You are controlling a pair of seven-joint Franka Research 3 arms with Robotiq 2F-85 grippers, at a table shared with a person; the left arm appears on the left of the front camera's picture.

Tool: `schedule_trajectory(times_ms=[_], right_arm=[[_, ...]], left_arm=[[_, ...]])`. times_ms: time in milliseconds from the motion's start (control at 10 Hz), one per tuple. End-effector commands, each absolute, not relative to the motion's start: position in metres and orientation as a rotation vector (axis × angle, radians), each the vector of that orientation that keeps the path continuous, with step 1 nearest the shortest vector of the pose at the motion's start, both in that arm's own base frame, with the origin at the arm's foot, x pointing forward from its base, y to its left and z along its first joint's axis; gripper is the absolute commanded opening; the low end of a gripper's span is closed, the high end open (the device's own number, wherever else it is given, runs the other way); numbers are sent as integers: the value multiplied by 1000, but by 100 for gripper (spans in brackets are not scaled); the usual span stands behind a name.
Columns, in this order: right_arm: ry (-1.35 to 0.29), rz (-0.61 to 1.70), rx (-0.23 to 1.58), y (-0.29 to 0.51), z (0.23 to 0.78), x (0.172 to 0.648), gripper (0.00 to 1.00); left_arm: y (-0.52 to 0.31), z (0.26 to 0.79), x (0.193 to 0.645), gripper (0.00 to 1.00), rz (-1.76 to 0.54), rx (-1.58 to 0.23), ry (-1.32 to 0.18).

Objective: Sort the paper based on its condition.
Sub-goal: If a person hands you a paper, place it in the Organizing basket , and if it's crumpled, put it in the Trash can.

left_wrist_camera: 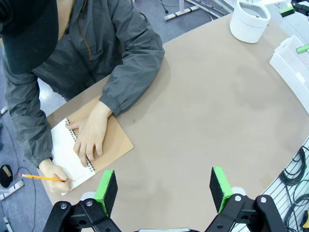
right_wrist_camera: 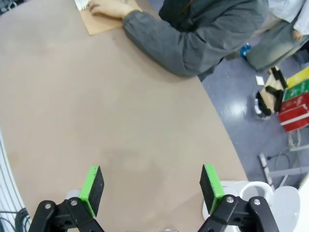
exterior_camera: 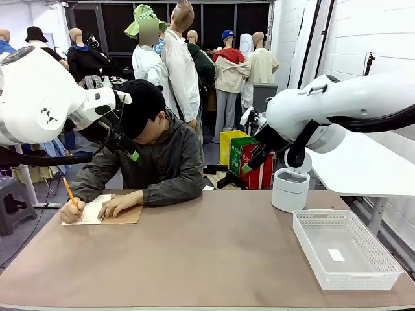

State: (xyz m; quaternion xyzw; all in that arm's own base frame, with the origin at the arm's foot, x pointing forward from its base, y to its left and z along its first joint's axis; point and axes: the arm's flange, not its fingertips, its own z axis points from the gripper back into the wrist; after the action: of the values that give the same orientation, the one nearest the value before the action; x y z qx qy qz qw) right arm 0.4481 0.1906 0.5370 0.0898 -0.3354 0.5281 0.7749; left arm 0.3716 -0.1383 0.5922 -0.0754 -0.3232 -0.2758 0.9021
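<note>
Left wrist view: paper (left_wrist_camera: 63,150) lies up-left of the spread left gripper (left_wrist_camera: 163,186), under a hand (left_wrist_camera: 91,137); spread right gripper (right_wrist_camera: 152,186) sits farther.

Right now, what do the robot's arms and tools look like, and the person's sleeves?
The rounded white left arm and right arm trail black cables. The black two-finger left tool and right tool carry green pads. The person wears dark grey jacket sleeves.

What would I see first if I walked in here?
A person bends over the far left of the table, writing with a pencil in a notebook. Above hang the left gripper and right gripper, both open. A white basket sits near right.
</note>
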Motion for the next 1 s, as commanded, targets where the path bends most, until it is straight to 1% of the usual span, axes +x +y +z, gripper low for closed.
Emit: schedule_trajectory(times_ms=[0,300,900], right_arm=[[-754,1148,232,178,534,447,100],[-754,1148,266,178,556,457,100],[-794,1159,324,180,573,464,100]], left_arm=[[-137,594,372,100,-569,-158,-671],[-137,594,372,100,-569,-158,-671],[-137,594,372,100,-569,-158,-671]])
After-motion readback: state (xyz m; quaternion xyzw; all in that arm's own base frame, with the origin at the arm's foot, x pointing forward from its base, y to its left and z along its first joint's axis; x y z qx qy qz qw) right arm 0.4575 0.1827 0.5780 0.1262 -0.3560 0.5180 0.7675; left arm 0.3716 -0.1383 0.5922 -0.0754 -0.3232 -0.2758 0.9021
